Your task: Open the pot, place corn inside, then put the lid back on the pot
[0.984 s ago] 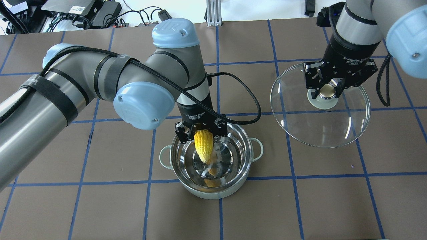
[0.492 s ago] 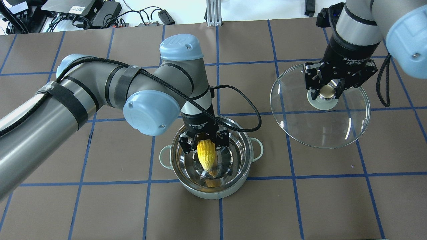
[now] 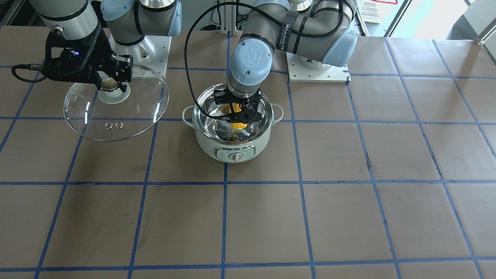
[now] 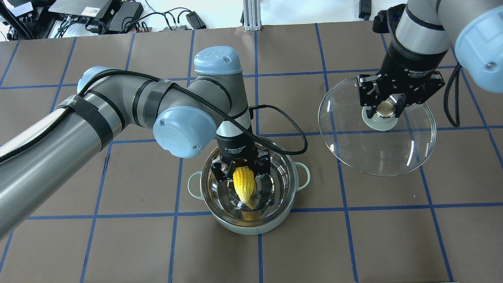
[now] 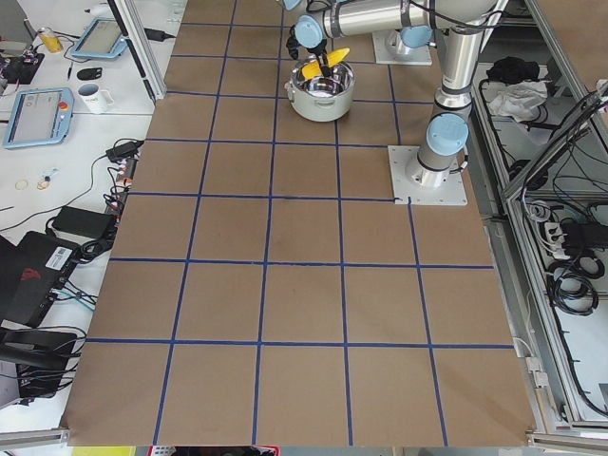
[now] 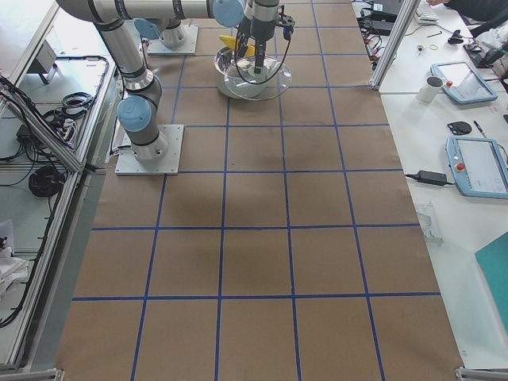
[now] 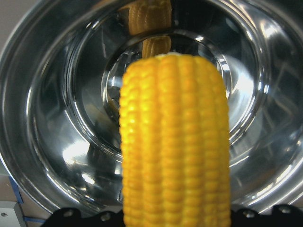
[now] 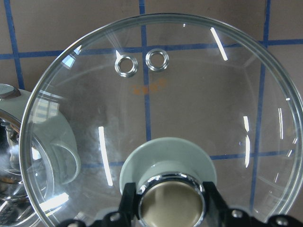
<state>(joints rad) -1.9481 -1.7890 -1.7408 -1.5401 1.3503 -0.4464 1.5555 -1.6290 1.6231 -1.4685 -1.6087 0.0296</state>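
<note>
**Q:** What is the work surface?

**A:** A brown bench (image 4: 353, 243) marked into squares by blue tape, with cables and electronics along its far edge.

**Q:** Where is the pot, and in what condition?

**A:** The pot (image 3: 209, 145) stands open near the bench centre, with its control dial facing away from the robot. Its steel interior is shiny and probably slippery, so the corn may slide or roll once released.

**Q:** Where is the lid?

**A:** The lid (image 4: 385, 153) is held tilted, well to the right of the pot in the overhead view. The right fingers (image 4: 368, 103) pinch its knob (image 8: 171, 203). The glass is stiff but fragile, and the knob is the only practical place to hold it. The rim should be set down level on the pot.

**Q:** Where is the corn?

**A:** The corn (image 4: 243, 186) is held slanted inside the pot rim, and the left fingers (image 4: 219, 172) clamp its middle. Whether the tip touches the pot floor cannot be determined. The cob looks light and rigid, and its bumpy kernels give good grip.

**Q:** What step is in hand?

**A:** Judged from this position, the corn is about to be released. Fitting the lid remains to be done.
</note>
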